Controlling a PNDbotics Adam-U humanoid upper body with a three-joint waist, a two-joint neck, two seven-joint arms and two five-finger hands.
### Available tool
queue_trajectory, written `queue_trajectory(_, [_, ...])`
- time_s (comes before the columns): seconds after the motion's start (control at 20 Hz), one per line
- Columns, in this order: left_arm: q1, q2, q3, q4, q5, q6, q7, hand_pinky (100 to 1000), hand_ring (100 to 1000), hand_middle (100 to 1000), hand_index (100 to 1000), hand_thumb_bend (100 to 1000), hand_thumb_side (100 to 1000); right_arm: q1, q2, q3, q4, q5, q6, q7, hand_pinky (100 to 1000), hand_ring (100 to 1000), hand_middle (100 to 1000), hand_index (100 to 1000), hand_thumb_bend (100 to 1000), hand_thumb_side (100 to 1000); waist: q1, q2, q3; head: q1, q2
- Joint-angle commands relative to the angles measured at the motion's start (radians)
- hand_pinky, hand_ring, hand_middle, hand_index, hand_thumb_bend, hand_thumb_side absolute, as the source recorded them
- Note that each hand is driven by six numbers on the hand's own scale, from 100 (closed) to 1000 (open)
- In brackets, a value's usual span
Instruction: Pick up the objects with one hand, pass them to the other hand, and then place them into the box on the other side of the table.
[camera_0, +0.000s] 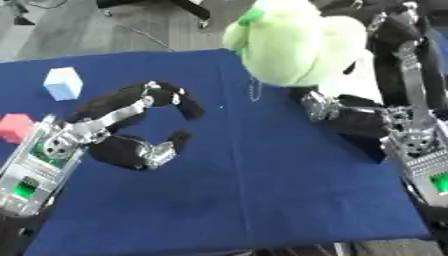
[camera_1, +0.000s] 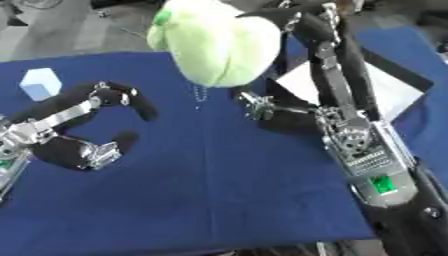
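Note:
A light green plush toy (camera_0: 293, 42) hangs above the far middle of the blue table, a thin chain (camera_0: 254, 90) dangling from it. My right hand (camera_0: 350, 112) holds it from below and from the right, with the thumb under the toy and the fingers up along its far side. My left hand (camera_0: 131, 125) is open over the left part of the table. Its fingers and thumb curve into a wide C with nothing between them, a short way left of the toy.
A light blue cube (camera_0: 63, 82) and a red cube (camera_0: 15, 127) sit at the table's left side. A dark-rimmed box with a white bottom (camera_1: 394, 92) stands at the right, partly behind my right arm. The blue cloth (camera_0: 262, 190) covers the near table.

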Motion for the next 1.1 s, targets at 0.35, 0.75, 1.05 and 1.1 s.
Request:
queue_trajectory(0.35, [0.105, -0.055, 0.161, -0.05, -0.009, 0.06, 0.262, 804, 618, 602, 746, 100, 558, 0.014, -0.2, -0.151, 0.202, -0.089, 0.32, -0.125, 644, 561, 131, 385, 100, 100, 0.007, -0.002, 0.035, -0.202, -0.003])
queue_trajectory(0.75, [0.168, -0.13, 0.254, -0.074, 0.014, 0.097, 0.401, 804, 612, 594, 737, 100, 588, -0.069, -0.278, -0.174, 0.71, -0.228, 0.298, -0.091, 676, 610, 142, 518, 100, 100, 0.016, -0.002, 0.085, -0.33, -0.003])
queue_trajectory(1.05, [0.181, -0.14, 0.275, -0.07, 0.006, 0.104, 0.418, 805, 614, 597, 740, 100, 595, -0.095, -0.319, -0.164, 0.815, 0.016, 0.279, 0.136, 833, 878, 676, 985, 100, 317, 0.013, -0.006, 0.1, -0.351, -0.003])
queue_trajectory(1.1, [0.182, -0.138, 0.277, -0.069, 0.004, 0.105, 0.419, 805, 615, 597, 741, 100, 596, -0.093, -0.326, -0.166, 0.798, 0.074, 0.272, 0.184, 864, 913, 777, 1000, 225, 430, 0.011, -0.007, 0.101, -0.35, -0.003])
